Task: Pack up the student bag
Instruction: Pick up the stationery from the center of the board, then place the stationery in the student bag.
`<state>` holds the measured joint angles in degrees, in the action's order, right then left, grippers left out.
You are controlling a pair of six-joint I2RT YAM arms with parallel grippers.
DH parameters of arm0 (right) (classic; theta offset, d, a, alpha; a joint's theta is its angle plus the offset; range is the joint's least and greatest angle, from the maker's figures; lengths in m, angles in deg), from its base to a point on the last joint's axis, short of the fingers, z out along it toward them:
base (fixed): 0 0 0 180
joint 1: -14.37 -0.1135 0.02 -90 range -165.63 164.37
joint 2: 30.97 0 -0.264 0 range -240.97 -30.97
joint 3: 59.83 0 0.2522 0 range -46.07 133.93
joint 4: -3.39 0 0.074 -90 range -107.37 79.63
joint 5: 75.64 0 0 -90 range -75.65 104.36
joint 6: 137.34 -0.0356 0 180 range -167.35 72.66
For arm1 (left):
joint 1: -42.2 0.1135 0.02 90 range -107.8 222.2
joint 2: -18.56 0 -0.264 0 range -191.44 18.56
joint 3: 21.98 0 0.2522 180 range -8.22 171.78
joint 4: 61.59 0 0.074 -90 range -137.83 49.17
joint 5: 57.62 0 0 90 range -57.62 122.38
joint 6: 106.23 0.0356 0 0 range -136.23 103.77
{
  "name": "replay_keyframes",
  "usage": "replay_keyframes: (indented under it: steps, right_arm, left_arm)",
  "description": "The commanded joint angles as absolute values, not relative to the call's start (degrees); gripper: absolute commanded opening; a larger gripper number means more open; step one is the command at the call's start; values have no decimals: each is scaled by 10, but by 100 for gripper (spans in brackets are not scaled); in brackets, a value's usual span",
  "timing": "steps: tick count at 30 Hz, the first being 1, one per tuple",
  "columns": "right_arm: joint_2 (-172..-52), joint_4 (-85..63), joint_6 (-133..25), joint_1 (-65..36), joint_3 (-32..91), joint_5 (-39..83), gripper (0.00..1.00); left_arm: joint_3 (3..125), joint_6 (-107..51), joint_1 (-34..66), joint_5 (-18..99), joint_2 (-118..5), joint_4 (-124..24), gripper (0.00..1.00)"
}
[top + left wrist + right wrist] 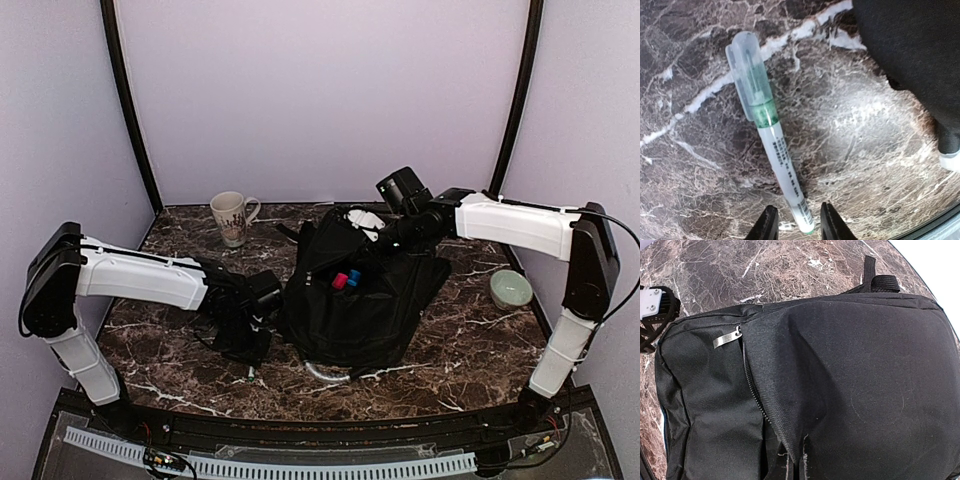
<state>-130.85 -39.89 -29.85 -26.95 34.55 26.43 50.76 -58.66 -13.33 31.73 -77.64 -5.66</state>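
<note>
L gripper (pixel 799 226) is partly open, low over the marble table (pixel 700 165). The tail end of a pen (pixel 771 145) lies btwn the tips w/ a small gap each side, so I'm not gripping it. Pen has a white printed barrel and a translucent green cap w/ clip. It lies flat, near the bag's edge.

R gripper (pixel 384 236) is closed at the top rim of the student bag (pixel 360 305), pinching a raised fold of cloth. On the wrist cam its tips are buried in fabric.

Bag is soft black woven fabric w/ a metal zip pull (pixel 727 340). It sits mid-table btwn the arms, mouth open, w/ a red item (pixel 340 281) and a blue item (pixel 354 274) inside.

Ceramic mug (pixel 232 217) stands back-left, pale bowl (pixel 510 288) at right.
</note>
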Motion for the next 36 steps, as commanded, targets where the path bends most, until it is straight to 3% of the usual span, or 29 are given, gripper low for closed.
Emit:
replay_keyframes:
  steps: [1, 7, 17, 27, 32, 36]
  right_arm:
    - [-1295, -368, -295, -274, 342, 283, 0]
    - [-1295, -368, -294, -274, 341, 283, 0]
    - [-1299, -369, -296, -275, 342, 288, 0]
    - [-1298, -371, -297, -275, 343, 294, 0]
    - [-1301, -371, -298, -275, 345, 294, 0]
    - [-1304, -375, -298, -274, 349, 294, 0]
  left_arm:
    - [508, -589, -136, 323, -793, -39, 30]
    - [509, -582, -135, 313, -823, -41, 25]
    - [501, -599, -130, 263, -790, 2, 1]
    - [553, -561, -129, 168, -682, 80, 0]
    - [573, -442, -160, 284, -651, -44, 0]
    - [617, -418, -181, 365, -694, -106, 0]
